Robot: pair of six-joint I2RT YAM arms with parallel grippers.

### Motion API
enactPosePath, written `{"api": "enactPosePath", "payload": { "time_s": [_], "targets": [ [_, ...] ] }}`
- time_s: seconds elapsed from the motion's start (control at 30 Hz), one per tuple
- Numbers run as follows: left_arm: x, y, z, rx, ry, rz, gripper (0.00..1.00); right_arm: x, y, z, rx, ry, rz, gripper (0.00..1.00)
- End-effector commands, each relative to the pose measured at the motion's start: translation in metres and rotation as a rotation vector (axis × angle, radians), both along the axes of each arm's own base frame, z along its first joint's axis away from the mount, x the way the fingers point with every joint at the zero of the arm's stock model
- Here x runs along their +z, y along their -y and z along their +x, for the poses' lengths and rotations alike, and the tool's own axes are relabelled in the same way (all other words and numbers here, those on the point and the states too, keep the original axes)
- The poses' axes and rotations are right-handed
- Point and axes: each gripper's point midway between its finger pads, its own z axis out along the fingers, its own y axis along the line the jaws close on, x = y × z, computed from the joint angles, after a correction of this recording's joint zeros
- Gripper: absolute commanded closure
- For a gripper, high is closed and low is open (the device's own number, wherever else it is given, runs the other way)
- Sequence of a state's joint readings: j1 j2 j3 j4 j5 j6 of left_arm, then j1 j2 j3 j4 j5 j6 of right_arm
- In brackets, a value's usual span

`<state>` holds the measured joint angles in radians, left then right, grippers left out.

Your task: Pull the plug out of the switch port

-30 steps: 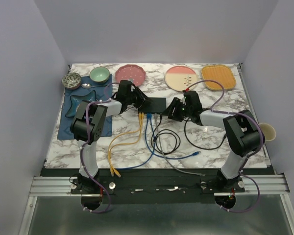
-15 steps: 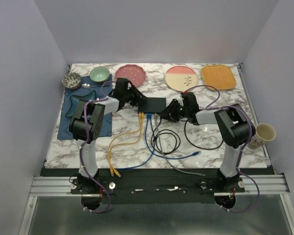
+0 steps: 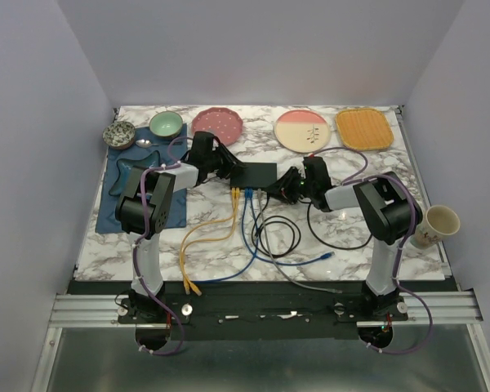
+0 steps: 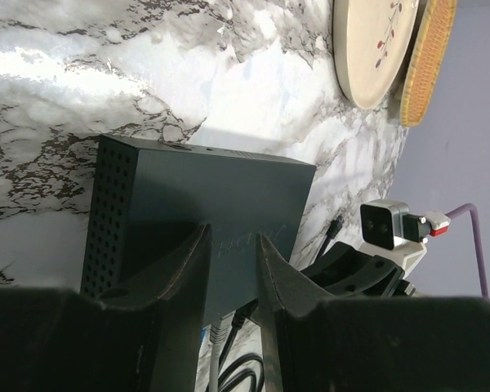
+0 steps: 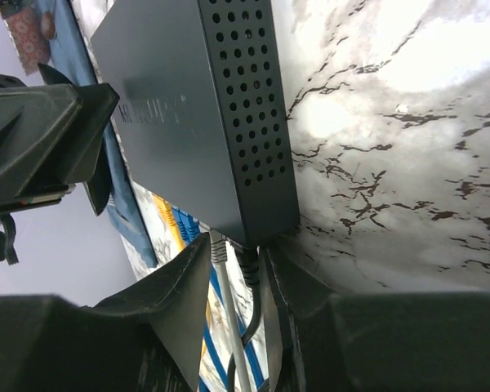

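Observation:
The switch (image 3: 256,174) is a flat black box at mid-table, with its ports on the near long edge. My left gripper (image 3: 231,170) is at its left end. In the left wrist view, that gripper (image 4: 233,237) has its jaws a little apart over the switch's top face (image 4: 204,204), with nothing between them. My right gripper (image 3: 279,189) is at the switch's near right corner. In the right wrist view, its fingers (image 5: 235,245) close in on a grey plug (image 5: 219,245) and a black plug (image 5: 249,260). Both plugs sit in their ports, and a finger touches each.
Yellow cables (image 3: 208,233), blue cables (image 3: 249,237) and a black cable loop (image 3: 327,237) trail toward the near edge. Along the back stand a green bowl (image 3: 166,124), a pink plate (image 3: 217,123), a cream plate (image 3: 301,129) and an orange tray (image 3: 364,128). A blue cloth (image 3: 118,192) lies left and a paper cup (image 3: 441,222) stands right.
My right gripper has slid left to the switch's port corner, and its jaws have narrowed around the two plugs. The left gripper has barely shifted on the switch.

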<state>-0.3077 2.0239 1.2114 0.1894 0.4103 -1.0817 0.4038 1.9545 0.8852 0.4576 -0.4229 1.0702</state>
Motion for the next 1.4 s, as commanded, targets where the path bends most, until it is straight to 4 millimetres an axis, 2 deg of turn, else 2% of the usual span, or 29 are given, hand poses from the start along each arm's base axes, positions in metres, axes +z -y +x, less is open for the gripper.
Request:
{"api": "enactPosePath", "payload": {
  "time_s": [0.0,0.17,0.33,0.6,0.9,1.2,1.37],
  "targets": [
    [-0.01,0.001,-0.005,-0.012,-0.02,-0.012,0.63,-0.013,0.008,0.006,-0.056,-0.013,-0.014,0.62],
    [-0.011,0.002,-0.008,-0.015,-0.025,-0.019,0.63,-0.016,0.01,0.005,-0.098,-0.048,0.02,0.62],
    [-0.01,0.002,-0.009,-0.012,-0.023,-0.031,0.63,-0.007,0.012,0.008,-0.141,-0.028,0.082,0.62],
    [-0.012,0.003,-0.01,-0.013,-0.028,-0.039,0.64,-0.018,0.015,0.006,-0.148,-0.059,0.072,0.62],
    [-0.014,0.003,-0.012,-0.012,-0.035,-0.04,0.63,-0.017,0.011,0.013,-0.156,-0.075,0.091,0.63],
    [-0.018,0.003,-0.016,-0.017,-0.042,-0.041,0.63,-0.022,0.01,0.012,-0.165,-0.091,0.112,0.73],
    [-0.015,0.003,-0.016,-0.017,-0.036,-0.045,0.63,-0.022,0.011,0.008,-0.153,-0.08,0.107,0.89]
  ]
}}
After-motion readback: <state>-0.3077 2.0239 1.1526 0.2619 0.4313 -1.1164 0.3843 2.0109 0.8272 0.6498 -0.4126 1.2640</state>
